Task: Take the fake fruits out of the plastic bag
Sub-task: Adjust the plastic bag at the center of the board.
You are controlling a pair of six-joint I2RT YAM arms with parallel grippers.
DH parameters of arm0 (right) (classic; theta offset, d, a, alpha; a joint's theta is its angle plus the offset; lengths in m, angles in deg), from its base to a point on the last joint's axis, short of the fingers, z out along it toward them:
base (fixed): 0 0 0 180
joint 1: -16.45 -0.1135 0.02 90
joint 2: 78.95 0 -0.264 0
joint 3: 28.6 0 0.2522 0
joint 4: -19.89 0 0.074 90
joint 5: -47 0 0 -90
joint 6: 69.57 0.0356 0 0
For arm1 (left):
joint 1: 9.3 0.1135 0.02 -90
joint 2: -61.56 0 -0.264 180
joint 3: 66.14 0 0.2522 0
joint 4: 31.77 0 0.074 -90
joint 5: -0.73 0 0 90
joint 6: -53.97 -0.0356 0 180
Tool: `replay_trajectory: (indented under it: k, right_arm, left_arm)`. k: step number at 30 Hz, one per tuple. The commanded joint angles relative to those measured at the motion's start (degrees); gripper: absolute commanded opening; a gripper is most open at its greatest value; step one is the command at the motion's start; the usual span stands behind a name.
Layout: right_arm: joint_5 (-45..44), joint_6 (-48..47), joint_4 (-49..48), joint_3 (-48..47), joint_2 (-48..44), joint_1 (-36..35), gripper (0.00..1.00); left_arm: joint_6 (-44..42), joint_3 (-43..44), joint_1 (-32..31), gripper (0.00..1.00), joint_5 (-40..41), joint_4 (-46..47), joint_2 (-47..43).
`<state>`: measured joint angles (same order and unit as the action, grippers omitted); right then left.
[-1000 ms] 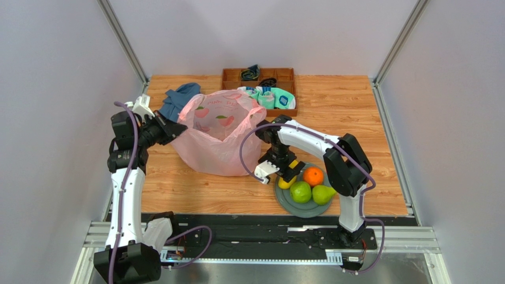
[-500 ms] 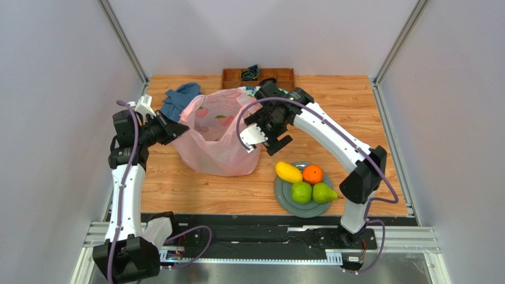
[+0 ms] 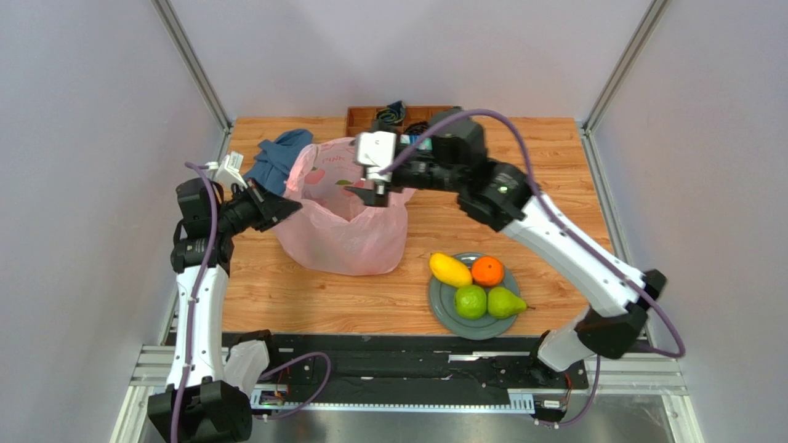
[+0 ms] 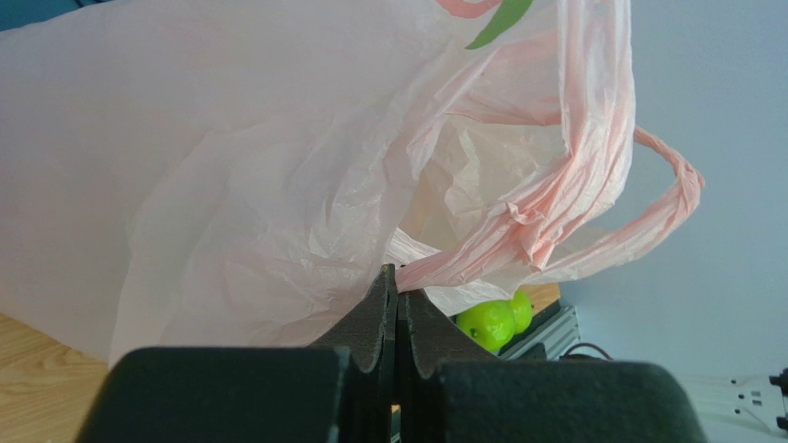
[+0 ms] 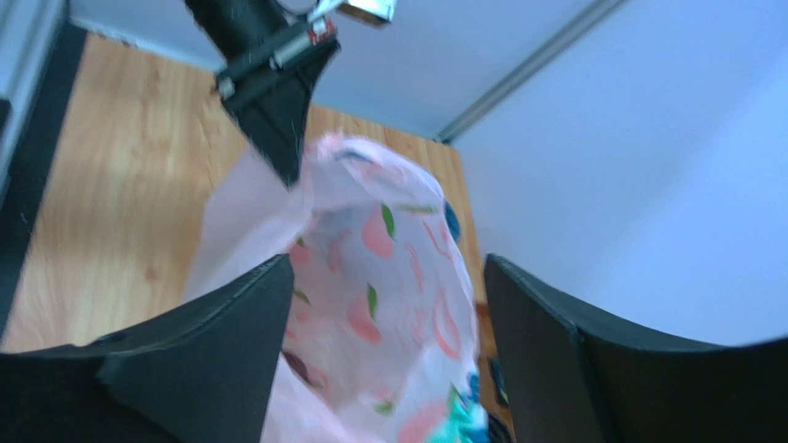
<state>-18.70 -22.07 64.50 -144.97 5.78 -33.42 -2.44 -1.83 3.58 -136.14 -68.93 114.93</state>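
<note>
Right end effector (image 5: 387, 269), swung over the plastic bag (image 3: 347, 240), is spread; left end effector (image 4: 397, 284) pinches its rim.

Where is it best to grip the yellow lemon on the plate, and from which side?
Grip the lemon probably across its narrow middle, from straight above. It lies flat at the plate's left edge, one end by the orange, so its long sides are free.
</note>
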Motion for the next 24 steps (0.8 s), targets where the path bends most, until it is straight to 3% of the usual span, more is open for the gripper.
replay_trajectory:
  k: [1, 3, 4, 7, 11, 13, 15, 17, 20, 21, 24]
  right_arm:
    - [-7.6, 19.5, -11.3, -2.7, 13.2, -2.9, 0.68]
    - [-13.0, 24.4, -9.4, -4.3, 19.6, -2.9, 0.65]
    - [-13.7, 24.7, -5.8, -6.4, 21.9, -3.0, 0.56]
    - [-16.5, 25.2, 4.3, -9.7, 28.9, -4.6, 0.46]
    - [-16.3, 24.6, -2.2, 7.6, 21.8, -11.5, 0.46]
    - [-13.9, 20.2, -0.2, 11.1, 20.5, -15.9, 0.43]
    - [-8.1, 22.5, -0.8, 13.5, 20.7, -18.7, 0.43]
    - [-9.3, 22.6, -1.3, 14.1, 22.1, -21.4, 0.49]
    - [-11.7, 25.0, -2.6, 14.5, 23.4, -23.9, 0.82]
    - [-12.9, 25.6, -3.7, 14.9, 23.3, -24.5, 1.0]
    - [-21.4, 28.5, -5.9, 16.1, 22.1, -25.2, 1.0]
  left_arm:
    - [-2.7, 0.3, 0.4, 0.0, -2.2, -1.5, -4.1]
    - [-4.8, 0.6, 0.4, 0.0, -1.7, -3.3, -5.9]
    - [-5.2, 0.4, 0.4, 0.0, -0.7, -4.6, -6.6]
    - [-6.5, 0.2, 0.4, 0.0, 0.1, -4.6, -8.2]
    - [-6.3, 0.3, 0.4, 0.0, 2.6, -3.6, -8.9]
    - [-4.6, -0.7, 0.4, 0.0, 4.9, -3.2, -8.7]
    - [-3.3, -1.6, 0.4, 0.0, 8.3, -5.8, -8.6]
    - [-2.5, -1.5, 0.4, 0.0, 11.5, -10.6, -7.9]
    - [-3.5, -1.6, 0.5, 0.0, 15.0, -20.6, -8.3]
    - [-4.0, -1.9, 0.5, 0.0, 15.8, -24.2, -9.8]
    - [-6.2, -3.3, 0.5, 0.0, 14.3, -27.4, -12.3]
